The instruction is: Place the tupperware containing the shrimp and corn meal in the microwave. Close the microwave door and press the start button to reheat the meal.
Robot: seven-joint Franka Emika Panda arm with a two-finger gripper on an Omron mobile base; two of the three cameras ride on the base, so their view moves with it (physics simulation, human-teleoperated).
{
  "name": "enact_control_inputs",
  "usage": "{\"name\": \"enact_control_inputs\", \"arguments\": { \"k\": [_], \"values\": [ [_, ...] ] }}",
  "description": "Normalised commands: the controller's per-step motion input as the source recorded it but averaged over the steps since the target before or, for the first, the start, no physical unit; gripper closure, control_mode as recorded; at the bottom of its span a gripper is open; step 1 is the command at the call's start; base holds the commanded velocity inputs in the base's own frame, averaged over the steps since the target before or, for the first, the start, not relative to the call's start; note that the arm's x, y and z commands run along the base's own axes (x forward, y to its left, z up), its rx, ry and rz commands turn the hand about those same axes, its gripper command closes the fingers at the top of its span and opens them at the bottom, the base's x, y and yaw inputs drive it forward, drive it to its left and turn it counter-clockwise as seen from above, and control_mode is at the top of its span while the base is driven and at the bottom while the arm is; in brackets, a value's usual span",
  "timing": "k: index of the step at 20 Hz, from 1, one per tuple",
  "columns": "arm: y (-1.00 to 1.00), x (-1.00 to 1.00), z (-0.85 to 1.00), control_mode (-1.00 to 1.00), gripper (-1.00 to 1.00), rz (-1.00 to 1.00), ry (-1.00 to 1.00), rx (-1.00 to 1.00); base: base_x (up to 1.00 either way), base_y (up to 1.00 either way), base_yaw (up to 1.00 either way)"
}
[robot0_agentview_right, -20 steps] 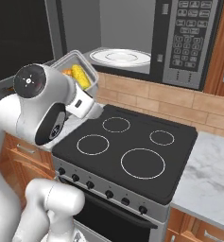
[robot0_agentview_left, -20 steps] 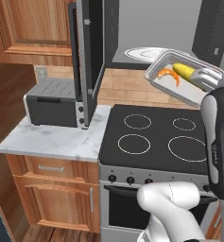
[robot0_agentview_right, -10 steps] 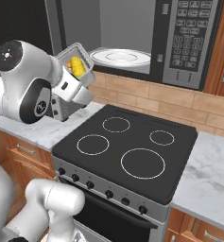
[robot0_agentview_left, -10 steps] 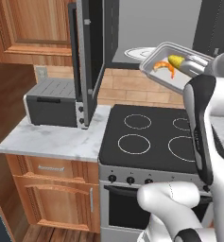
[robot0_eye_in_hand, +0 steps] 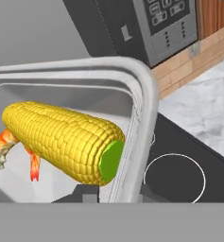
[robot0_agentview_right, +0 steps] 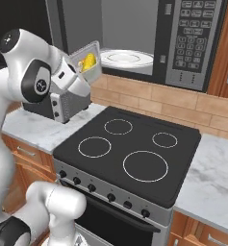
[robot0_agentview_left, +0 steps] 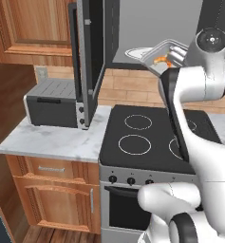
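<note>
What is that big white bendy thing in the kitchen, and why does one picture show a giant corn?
The white bendy thing is a robot arm. It has a hand with two fingers, called a gripper. All of this is a computer-made kitchen.

Two pictures come from cameras riding behind the arm, one on its left and one on its right. The third camera sits on the hand itself, so the food looks huge.

The gripper is pinching the rim of a clear tub, the tupperware. Inside are a yellow corn chunk and an orange shrimp.

The tub is up in the air, tilted, in front of the microwave. The microwave door stands open. Below is a black stove, and a small grey toaster oven sits on the counter.
</note>
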Motion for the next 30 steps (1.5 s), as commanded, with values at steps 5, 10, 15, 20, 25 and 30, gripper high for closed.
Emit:
{"name": "enact_control_inputs", "arguments": {
  "k": [5,10,15,20,25,30],
  "values": [
    [-0.36,0.68,0.0,-1.0,1.0,0.0,0.0,0.19,0.0,0.0,0.0],
    [-0.13,0.71,0.0,-1.0,1.0,0.0,0.0,0.19,0.0,0.0,0.0],
    [0.0,0.62,0.0,-1.0,1.0,0.0,0.0,0.06,0.0,0.0,0.0],
    [0.0,0.64,0.0,-1.0,1.0,0.0,0.0,0.0,0.0,0.0,0.0],
    [-0.06,0.68,0.0,-1.0,1.0,-0.01,0.0,0.0,0.0,0.0,0.0],
    [-0.28,0.71,0.0,-1.0,1.0,-0.03,0.02,0.01,0.0,0.0,0.0]
  ]
}}
